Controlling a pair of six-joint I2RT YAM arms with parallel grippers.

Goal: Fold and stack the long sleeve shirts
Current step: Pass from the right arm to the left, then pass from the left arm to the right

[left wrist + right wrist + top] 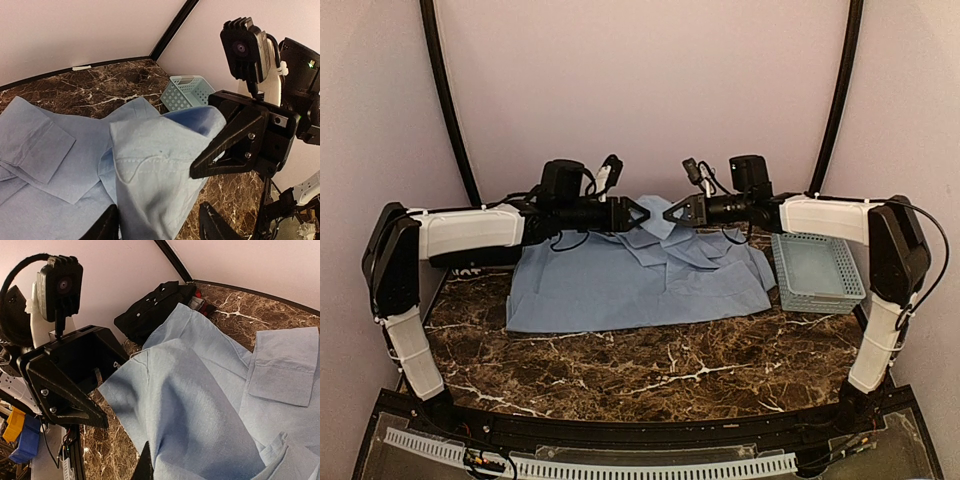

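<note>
Top external view: marble table (pixel 650 370) nearest the bases. The light blue shirt (pixel 620 285) lies beyond, long axis left to right. Over its far edge, the right gripper (pixel 668 212) pinches a raised fold. The left gripper (pixel 640 213) faces it, fingers apart around that cloth. Basket (pixel 817 270) at right, pale wall behind.

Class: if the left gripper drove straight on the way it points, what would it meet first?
Probably the lifted fold of the light blue shirt pinched by the right gripper, then that gripper itself just behind; depth is hard to judge.
</note>
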